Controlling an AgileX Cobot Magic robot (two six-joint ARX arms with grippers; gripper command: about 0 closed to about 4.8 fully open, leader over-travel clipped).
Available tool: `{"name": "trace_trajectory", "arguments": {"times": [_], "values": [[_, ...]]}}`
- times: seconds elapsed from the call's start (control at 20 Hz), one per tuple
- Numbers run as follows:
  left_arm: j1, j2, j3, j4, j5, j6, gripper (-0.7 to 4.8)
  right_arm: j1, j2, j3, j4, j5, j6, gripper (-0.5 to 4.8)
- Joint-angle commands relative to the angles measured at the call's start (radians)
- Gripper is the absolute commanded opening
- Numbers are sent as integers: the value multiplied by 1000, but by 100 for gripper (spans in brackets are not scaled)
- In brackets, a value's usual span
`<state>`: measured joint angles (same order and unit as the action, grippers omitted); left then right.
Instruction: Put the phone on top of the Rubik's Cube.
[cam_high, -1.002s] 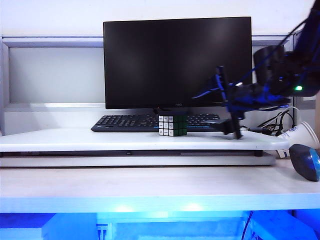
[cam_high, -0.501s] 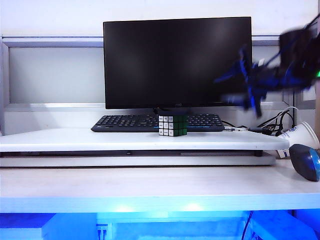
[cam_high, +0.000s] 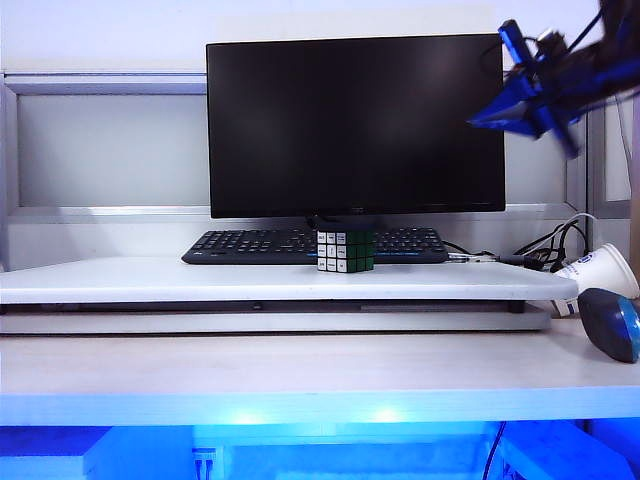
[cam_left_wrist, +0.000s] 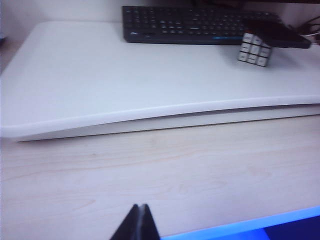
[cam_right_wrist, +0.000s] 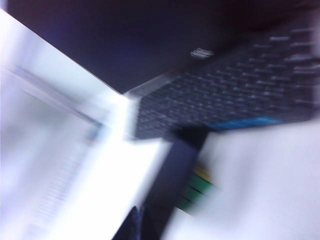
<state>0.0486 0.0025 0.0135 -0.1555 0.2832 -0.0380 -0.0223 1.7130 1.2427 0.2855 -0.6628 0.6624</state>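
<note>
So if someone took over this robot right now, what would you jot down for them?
Left gripper: shut, empty, low over the wooden desk, away from the work.
Right gripper: shut, empty, high by the monitor's upper right corner.
Rubik's Cube: on the raised white board, in front of the keyboard.
Phone: appears to lie flat on the cube, overhanging one side.
Done: placement looks made.
Left: check the phone sits steady, then park the right arm.
</note>
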Motion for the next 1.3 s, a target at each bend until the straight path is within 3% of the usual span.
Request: {"name": "trace_trajectory", "arguments": {"times": [0.05,0.3,0.95,1.3], "values": [[2,1,0,-10,-53,5,-5,-2,-164,3,-350,200,-401,-5],[2,1,0,-11,-63,5,-5,-2,-349,-6,-547,336,-616,-6],[2,1,0,-12,-63,4,-5,-37,-1049,-569,-484,487,-610,-5],[2,1,0,-12,-62,0,-5,-37,-1423,-828,-500,489,-601,-5]]}}
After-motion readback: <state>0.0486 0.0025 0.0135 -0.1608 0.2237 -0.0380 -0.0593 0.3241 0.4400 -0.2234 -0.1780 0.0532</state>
